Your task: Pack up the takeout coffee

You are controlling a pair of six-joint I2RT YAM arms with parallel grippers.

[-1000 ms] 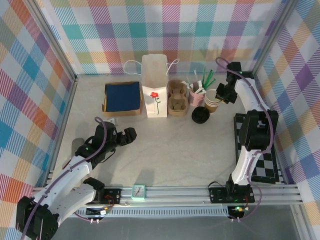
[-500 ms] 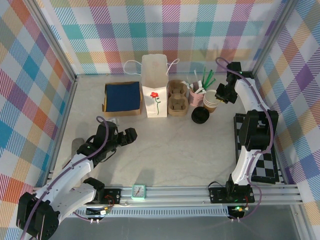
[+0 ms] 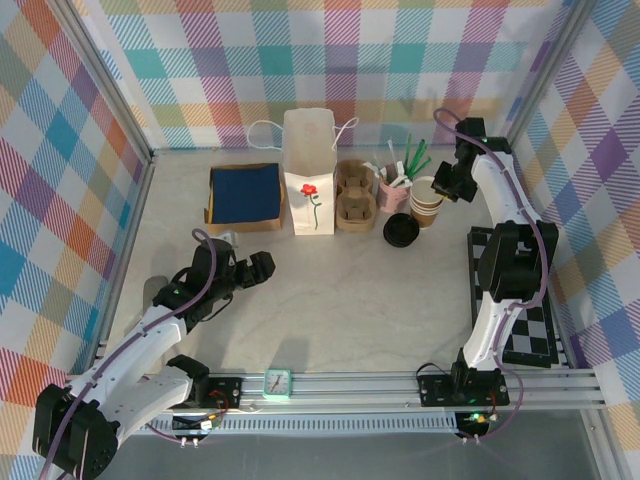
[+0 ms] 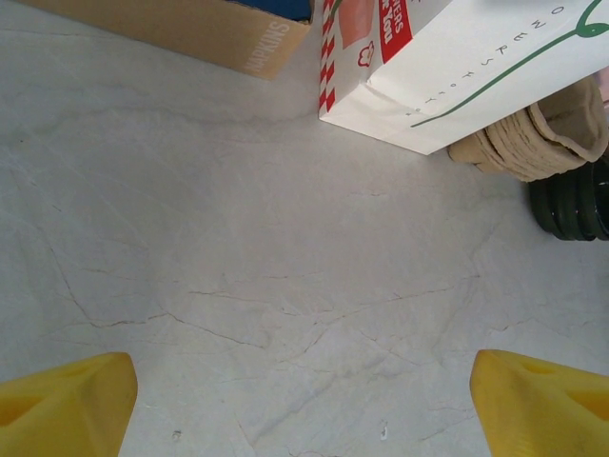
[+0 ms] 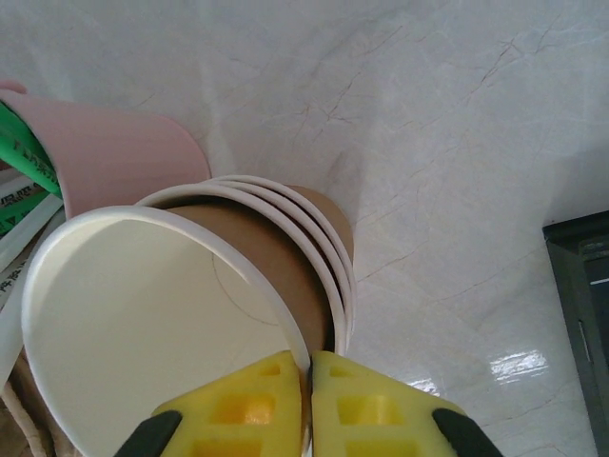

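The right gripper (image 5: 309,386) is pinched closed on the rim of the top cup (image 5: 143,314), one yellow finger inside its white wall and the other outside on the kraft-brown side. That top cup sits nested in a stack of paper cups (image 5: 328,243), whose white rims fan out just beneath it. A pink cup (image 5: 124,157) touches the stack on one side and holds green-wrapped sticks (image 5: 19,162). All of this stands on the pale marble table (image 5: 428,114), and a dark checkered mat (image 5: 580,286) lies near the stack. The left gripper (image 4: 303,381) hangs low over bare table with its yellow fingers spread wide and nothing between them. Ahead of it stands a white paper bag (image 4: 457,67) printed with a rose stem. A cardboard box (image 4: 190,29) lies to the bag's left, and pulp cup carriers (image 4: 542,133) are stacked just beside it on the right. A stack of black lids (image 4: 571,205) rests on the table next to the carriers, near the paper cups but apart from them. Where the takeout coffee stands I cannot tell: the cups are unlidded and the lids sit separately.
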